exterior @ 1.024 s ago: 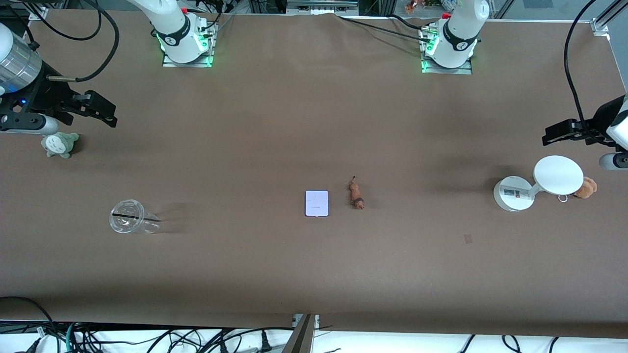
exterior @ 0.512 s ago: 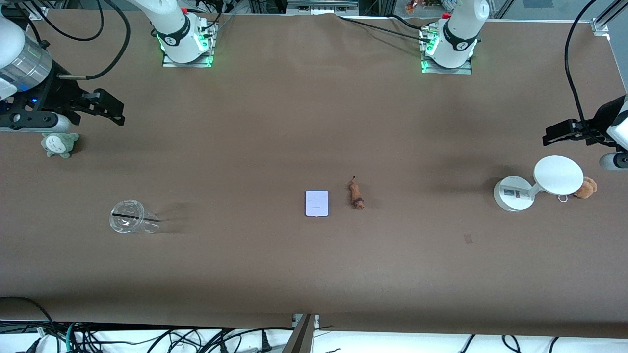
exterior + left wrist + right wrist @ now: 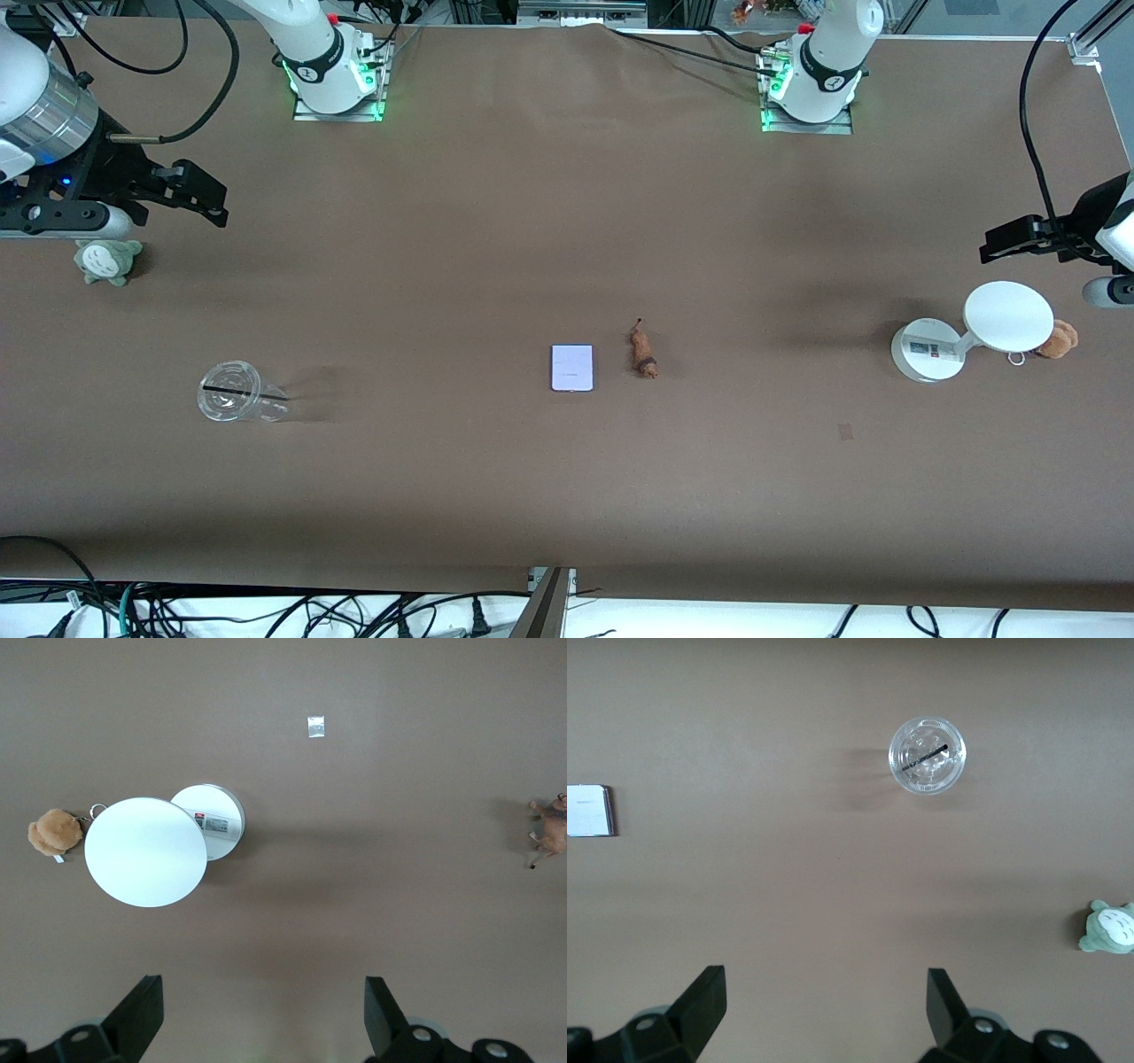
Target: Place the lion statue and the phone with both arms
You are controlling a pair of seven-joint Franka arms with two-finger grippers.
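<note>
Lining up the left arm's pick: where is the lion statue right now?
In the front view the lion statue lies mid-table beside the phone, on the phone's left-arm side, apart from it.

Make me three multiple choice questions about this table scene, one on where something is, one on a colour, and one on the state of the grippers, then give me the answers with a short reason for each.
1. Where does the lion statue lie?
A. Beside the phone, toward the left arm's end of the table
B. On the white stand
C. In the clear cup

2. What colour is the plush toy under the right arm's wrist?
A. Bright red
B. Grey-green
C. Black

3. How are the two grippers?
A. Both shut on things
B. One holds the phone
C. Both open and holding nothing

Answers:
1 A, the front view shows the two side by side at mid-table, apart.
2 B, its body is pale grey-green.
3 C, the left gripper and the right gripper show spread fingers over bare table.
</note>
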